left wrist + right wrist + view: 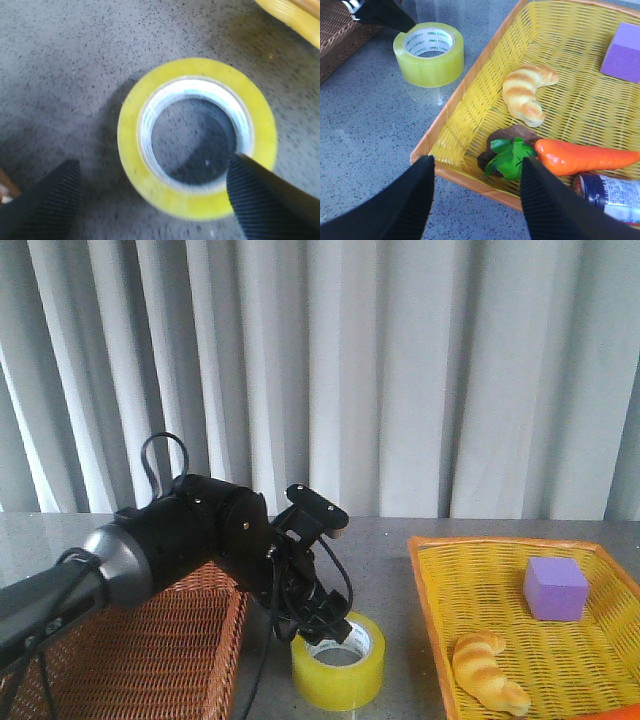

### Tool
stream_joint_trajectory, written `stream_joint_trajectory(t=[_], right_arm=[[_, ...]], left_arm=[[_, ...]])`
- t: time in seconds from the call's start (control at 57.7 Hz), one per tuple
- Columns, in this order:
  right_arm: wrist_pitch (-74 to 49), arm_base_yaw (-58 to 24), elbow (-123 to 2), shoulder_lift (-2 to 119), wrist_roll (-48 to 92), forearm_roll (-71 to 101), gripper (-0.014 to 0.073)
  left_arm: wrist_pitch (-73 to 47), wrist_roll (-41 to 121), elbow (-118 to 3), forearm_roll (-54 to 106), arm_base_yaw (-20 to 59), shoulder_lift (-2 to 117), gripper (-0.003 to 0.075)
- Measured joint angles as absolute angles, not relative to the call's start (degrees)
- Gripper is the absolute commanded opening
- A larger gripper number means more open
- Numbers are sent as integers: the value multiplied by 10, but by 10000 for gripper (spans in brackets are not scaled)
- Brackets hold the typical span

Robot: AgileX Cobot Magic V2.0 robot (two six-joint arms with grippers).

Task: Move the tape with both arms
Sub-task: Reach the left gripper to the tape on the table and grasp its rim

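The tape [338, 665] is a yellow roll with a white printed core. It lies flat on the grey table between the two baskets. My left arm reaches down over it, and the left gripper [322, 622] is open right above the roll. In the left wrist view the gripper [157, 200] straddles the near wall of the tape [131, 135], with one finger over its lower right wall and the other outside the roll. The right gripper [477, 200] is open and empty over the near corner of the yellow basket. The tape [427, 65] lies some way ahead of it.
A brown wicker basket [150, 640] stands left of the tape. A yellow basket [425, 580] on the right holds a croissant toy [485, 665] and a purple block [555, 588]. It also holds a carrot [580, 156], a green leafy toy [507, 157] and a can [610, 195].
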State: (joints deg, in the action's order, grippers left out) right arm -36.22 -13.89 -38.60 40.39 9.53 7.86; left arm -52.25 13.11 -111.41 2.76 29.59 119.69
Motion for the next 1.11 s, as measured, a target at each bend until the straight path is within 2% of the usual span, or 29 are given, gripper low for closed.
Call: stream_joint_trajectory(t=[0.277, 0.589, 0.676, 0.97, 1.109], right_arm=[[-362, -139, -386, 404, 95, 79, 381], [-362, -139, -386, 404, 95, 79, 381], [-362, -139, -386, 404, 95, 79, 381], [-362, -139, -386, 404, 95, 79, 381], [-362, -139, -386, 404, 95, 79, 381]], left_arm=[[-553, 131, -1213, 28, 296, 1291, 490], [-558, 99, -1232, 16, 296, 1338, 465], [-558, 93, -1233, 16, 296, 1342, 422], [-563, 86, -1235, 10, 295, 1343, 200], [-567, 85, -1237, 11, 295, 1342, 146]])
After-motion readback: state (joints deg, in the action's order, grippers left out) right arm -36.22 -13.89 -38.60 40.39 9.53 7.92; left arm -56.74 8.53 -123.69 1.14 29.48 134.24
